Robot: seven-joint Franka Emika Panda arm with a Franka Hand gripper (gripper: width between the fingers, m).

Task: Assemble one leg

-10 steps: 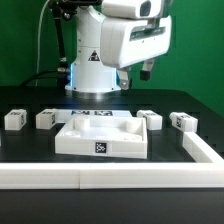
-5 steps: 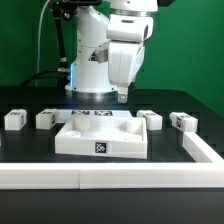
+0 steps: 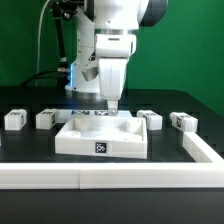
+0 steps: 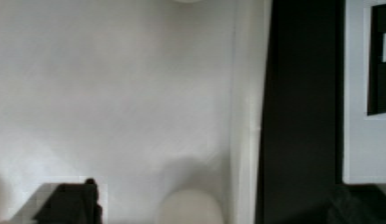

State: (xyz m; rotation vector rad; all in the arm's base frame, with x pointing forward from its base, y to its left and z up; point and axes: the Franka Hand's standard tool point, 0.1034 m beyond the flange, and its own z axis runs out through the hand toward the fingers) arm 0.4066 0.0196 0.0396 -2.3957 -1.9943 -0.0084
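Observation:
Several small white legs with marker tags stand on the black table: two at the exterior view's left (image 3: 14, 119) (image 3: 45, 119) and two at its right (image 3: 150, 118) (image 3: 182, 121). My gripper (image 3: 112, 102) points straight down over the back edge of the large white square tray-like piece (image 3: 100, 140), away from every leg. In the wrist view my gripper (image 4: 208, 205) is open and empty; one dark finger (image 4: 65, 203) shows over the tray's white surface (image 4: 137, 100). A white tagged piece (image 4: 378, 70) lies across a strip of black table.
A low white L-shaped wall runs along the front (image 3: 90, 176) and up the exterior view's right (image 3: 205, 150). The robot base (image 3: 95, 75) stands behind the tray. A thin tagged board edge (image 3: 88, 114) shows behind the tray.
The arm has swung from the exterior view's right toward the centre and come down, so the gripper now hangs just over the tray's back edge. The parts have not moved.

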